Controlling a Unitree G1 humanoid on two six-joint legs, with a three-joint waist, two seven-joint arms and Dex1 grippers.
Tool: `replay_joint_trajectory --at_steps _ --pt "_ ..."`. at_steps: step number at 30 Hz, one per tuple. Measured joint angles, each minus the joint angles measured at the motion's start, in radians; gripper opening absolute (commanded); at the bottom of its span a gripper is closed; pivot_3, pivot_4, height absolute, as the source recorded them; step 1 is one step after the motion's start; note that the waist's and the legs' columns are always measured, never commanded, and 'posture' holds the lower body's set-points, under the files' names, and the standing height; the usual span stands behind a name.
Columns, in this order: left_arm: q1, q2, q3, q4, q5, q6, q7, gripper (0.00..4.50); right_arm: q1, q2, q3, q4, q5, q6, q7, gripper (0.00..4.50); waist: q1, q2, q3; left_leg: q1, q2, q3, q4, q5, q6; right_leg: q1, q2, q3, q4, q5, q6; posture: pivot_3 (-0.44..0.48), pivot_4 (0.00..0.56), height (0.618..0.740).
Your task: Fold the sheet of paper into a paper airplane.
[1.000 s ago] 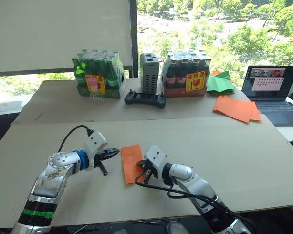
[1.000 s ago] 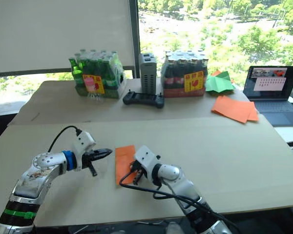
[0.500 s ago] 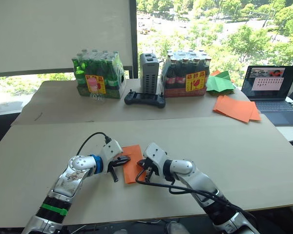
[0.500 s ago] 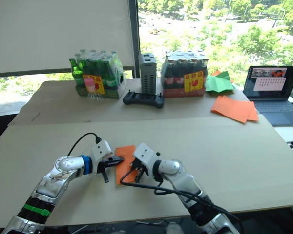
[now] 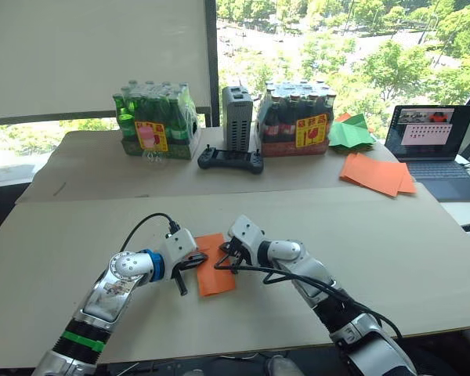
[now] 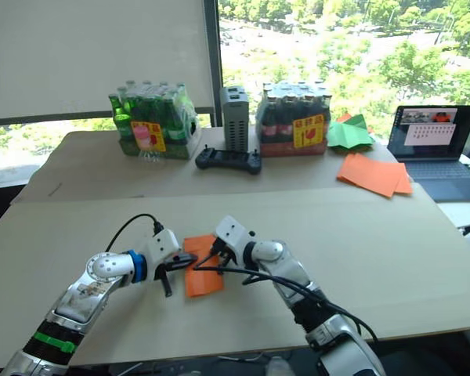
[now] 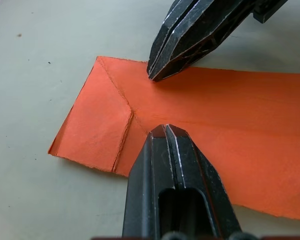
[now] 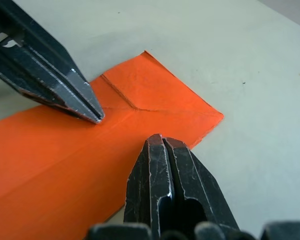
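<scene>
Sheet of paper [image 5: 214,264] — long axis front-to-back; left gripper [image 5: 199,258] and right gripper [image 5: 228,257] flank it, equally near, jaws together, tips pressing its far end.

Head stereo pair looks down across the bench [image 5: 392,258]; both wrist cameras sit close, seemingly facing each other over one sheet of paper [image 7: 230,130].

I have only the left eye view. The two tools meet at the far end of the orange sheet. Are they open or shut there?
Observer: Both shut. In the wrist views the left tool and right tool each rest a closed tip on the sheet of paper.
Operator: Is any fold made yet?
Observer: Crease lines show: one long line and slanting ones to the corners, meeting near the tips.
Operator: Is a corner lifted?
Observer: No, the sheet lies flat on the table.
</scene>
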Motion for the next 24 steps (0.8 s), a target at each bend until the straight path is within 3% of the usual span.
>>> replay_joint_trajectory --at_steps 15,24 --pt "0.016 0.005 -0.002 -0.027 0.001 0.01 0.004 0.0 -0.147 0.075 -0.044 0.284 -0.024 -0.124 -0.005 0.02 -0.001 0.001 0.0 0.0 0.0 0.0 0.0 0.0 0.0 0.0 0.0 0.0 0.001 0.001 -0.002 0.0 0.15 0.723" --pt "0.023 0.005 -0.002 -0.041 0.001 0.014 0.012 0.0 -0.111 0.064 -0.053 0.256 -0.028 -0.146 0.03 0.02 0.0 0.001 0.0 0.0 0.0 -0.001 0.0 0.0 0.0 0.0 0.0 0.0 0.0 0.002 -0.003 0.0 0.15 0.723"
